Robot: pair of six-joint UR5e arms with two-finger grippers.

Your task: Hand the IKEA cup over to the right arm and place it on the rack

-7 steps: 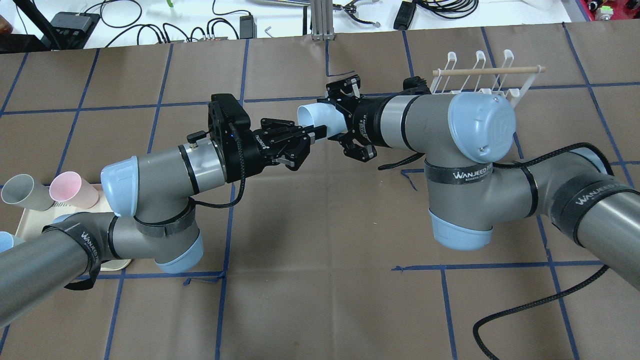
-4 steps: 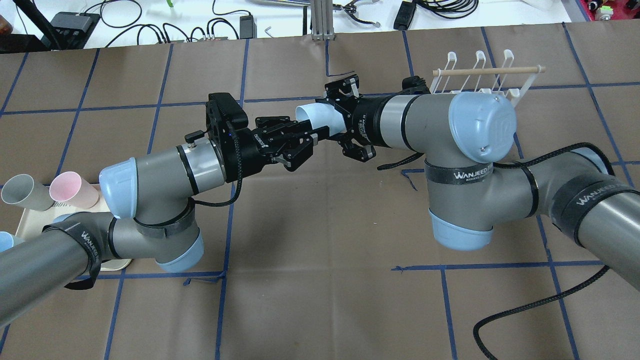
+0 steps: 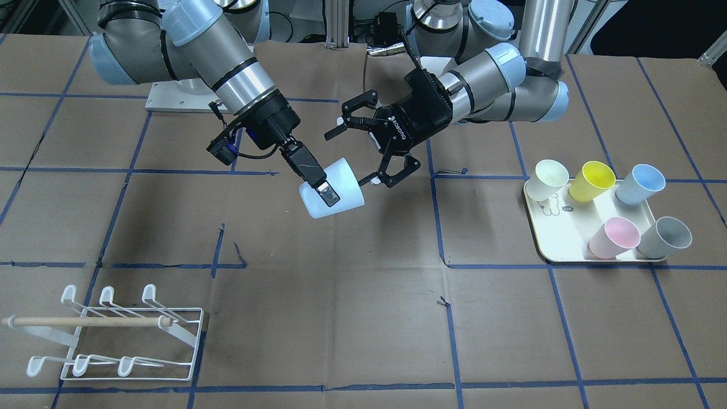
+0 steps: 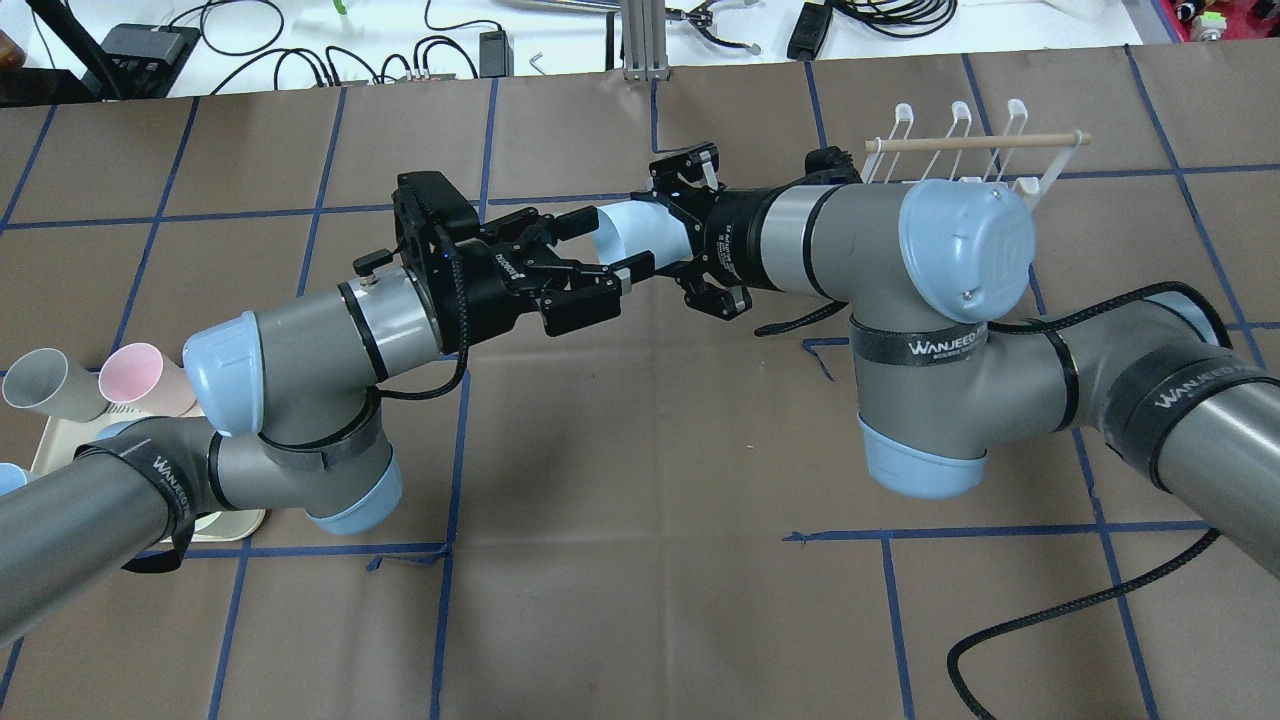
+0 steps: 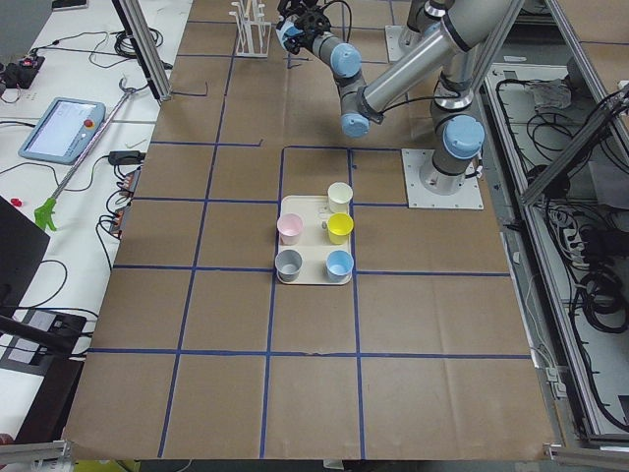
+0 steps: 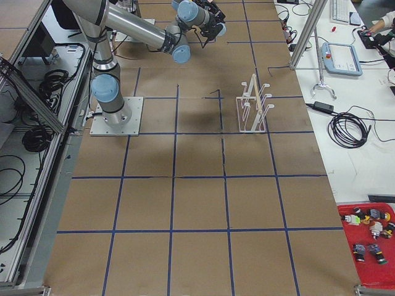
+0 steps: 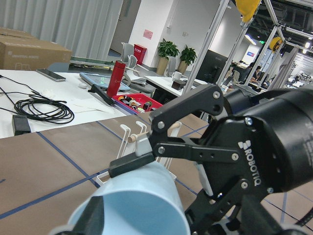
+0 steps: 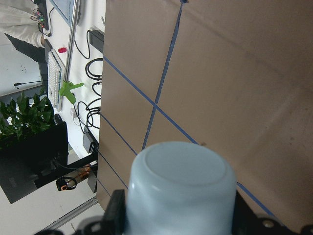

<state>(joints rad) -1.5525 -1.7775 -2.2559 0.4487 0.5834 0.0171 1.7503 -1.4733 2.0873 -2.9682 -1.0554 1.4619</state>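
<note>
The pale blue IKEA cup (image 3: 335,199) hangs tilted in mid-air over the table's middle. My right gripper (image 3: 328,196) is shut on its base end; one finger (image 3: 319,189) lies across its wall. In the overhead view the cup (image 4: 640,232) lies sideways in the right gripper (image 4: 672,235), mouth toward the left gripper (image 4: 600,247). The left gripper (image 3: 355,156) is open, its fingers spread at the cup's rim without gripping it. The right wrist view shows the cup's bottom (image 8: 180,188). The white wire rack (image 3: 113,335) stands empty at the table's far right (image 4: 960,150).
A cream tray (image 3: 562,241) on my left side holds several cups: cream, yellow, blue, pink, grey. It shows partly under the left arm in the overhead view (image 4: 55,450). Cables and power bricks lie beyond the table's far edge (image 4: 450,50).
The left gripper was shut on the cup's rim and has opened and drawn back slightly. The right gripper keeps hold of the cup, which has stayed in about the same place in the view.
</note>
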